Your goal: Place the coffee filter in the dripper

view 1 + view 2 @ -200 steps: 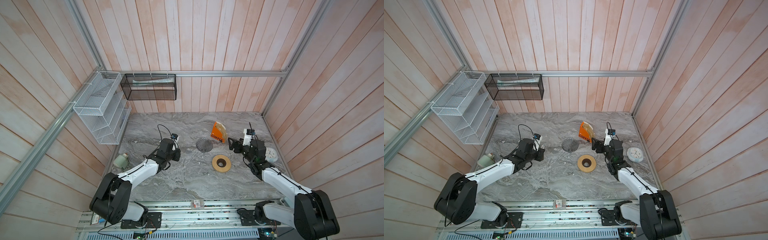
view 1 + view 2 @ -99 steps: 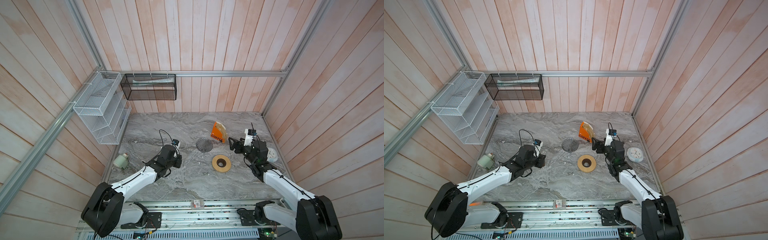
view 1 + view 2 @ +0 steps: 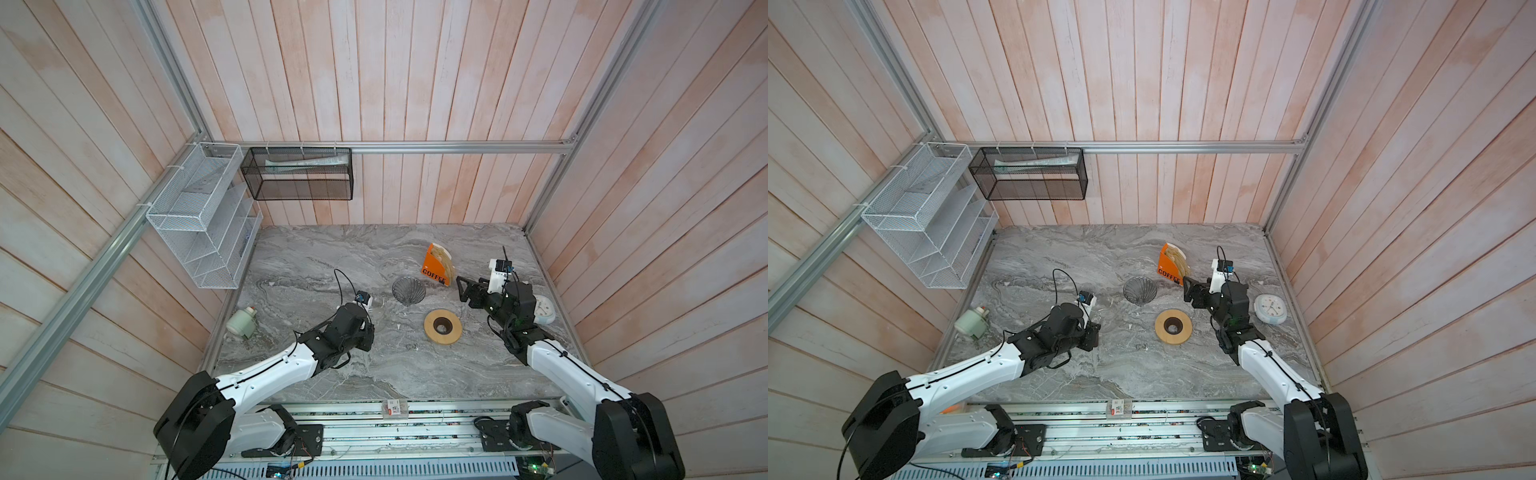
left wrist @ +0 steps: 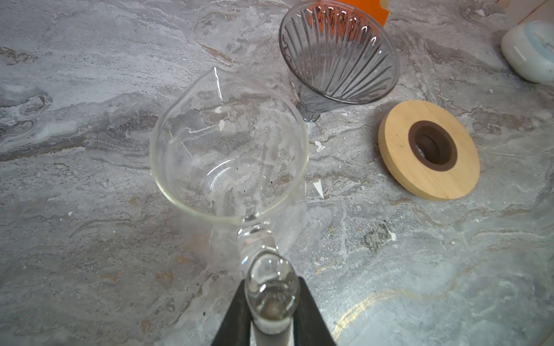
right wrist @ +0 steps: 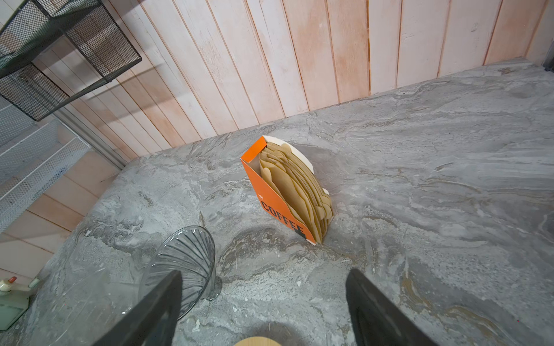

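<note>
- The left gripper (image 4: 271, 299) is pinching its jaws narrowly around the rounded glass handle of a clear glass pouring vessel (image 4: 227, 149), which is standing on the grey marble table (image 4: 90, 90).
- The right gripper (image 5: 264, 272) is hovering with its jaws spread wide, gripping nothing and facing the orange cardboard box marked COFFEE (image 5: 259, 182).
- The light-tan paper coffee filters (image 5: 295, 185) are standing stacked inside that box.
- The clear grey ribbed cone dripper (image 4: 338, 51) is sitting on the table between the vessel and the box, near a flat round wooden ring (image 4: 398, 155).

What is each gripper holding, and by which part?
Left gripper grips the glass carafe by its handle, between the fingers. Right gripper is open, holding nothing.
</note>
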{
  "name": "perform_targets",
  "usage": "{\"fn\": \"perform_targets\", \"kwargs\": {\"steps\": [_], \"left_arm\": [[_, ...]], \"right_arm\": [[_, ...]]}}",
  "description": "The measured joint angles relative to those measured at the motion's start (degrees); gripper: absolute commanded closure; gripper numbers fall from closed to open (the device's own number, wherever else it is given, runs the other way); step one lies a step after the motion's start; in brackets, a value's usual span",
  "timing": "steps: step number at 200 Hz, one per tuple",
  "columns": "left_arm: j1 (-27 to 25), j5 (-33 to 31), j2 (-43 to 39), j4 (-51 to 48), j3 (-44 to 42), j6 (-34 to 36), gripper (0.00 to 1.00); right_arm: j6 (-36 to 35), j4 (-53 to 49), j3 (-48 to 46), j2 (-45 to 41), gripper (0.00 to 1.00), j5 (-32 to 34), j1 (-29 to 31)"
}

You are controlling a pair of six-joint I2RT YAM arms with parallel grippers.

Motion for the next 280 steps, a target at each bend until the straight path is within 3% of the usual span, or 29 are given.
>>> {"fn": "perform_targets", "kwargs": {"steps": [190,280], "left_arm": [[-22.0,-12.3,-2.0,-10.4,-0.6,-15.8,0.76],[-25.1,-15.2,1.0,-16.8,3.4,-18.0,0.76]], "right_arm": [[3.0,0.0,-0.9,-0.7,0.15,-1.7,0.1],[3.7,0.0,-0.9,-0.7,0.15,-1.9,0.8]]}}
